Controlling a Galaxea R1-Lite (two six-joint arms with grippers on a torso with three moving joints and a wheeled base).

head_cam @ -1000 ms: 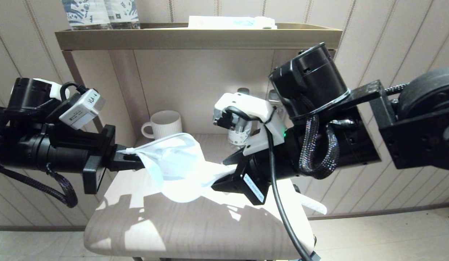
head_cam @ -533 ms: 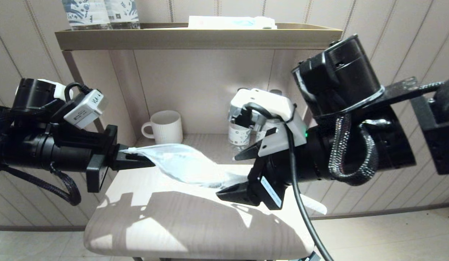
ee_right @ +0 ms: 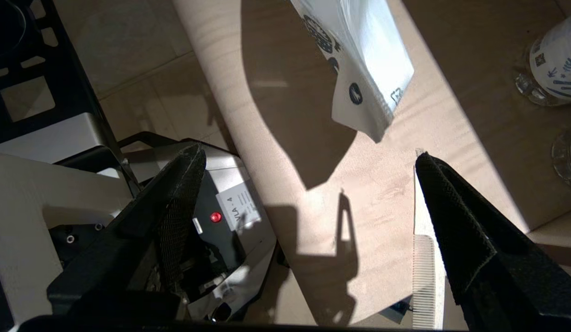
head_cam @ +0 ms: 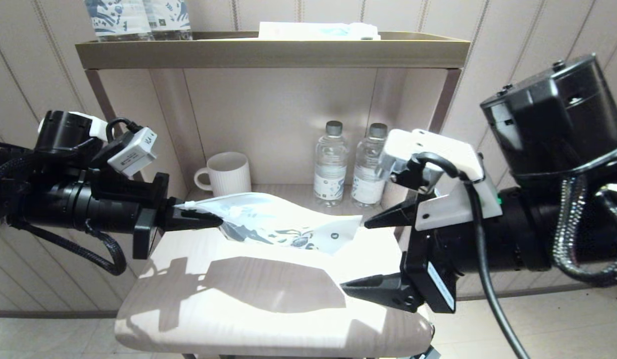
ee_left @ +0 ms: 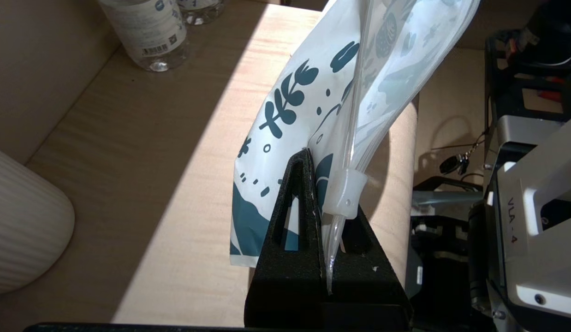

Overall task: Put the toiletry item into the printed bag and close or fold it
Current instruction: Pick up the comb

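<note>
On the pale wooden tabletop (head_cam: 268,319), the left gripper (head_cam: 199,218) is pinching the white teal-printed plastic bag (head_cam: 288,224) aloft by one end. The right gripper (head_cam: 358,259) is hanging wide open, empty, beside its loose corner. The slim white comb (ee_right: 423,272) is lying beneath its finger.

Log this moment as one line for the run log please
left claw: shut on printed bag, held above table | right claw: open, empty, beside bag | comb: on table, not in bag
</note>
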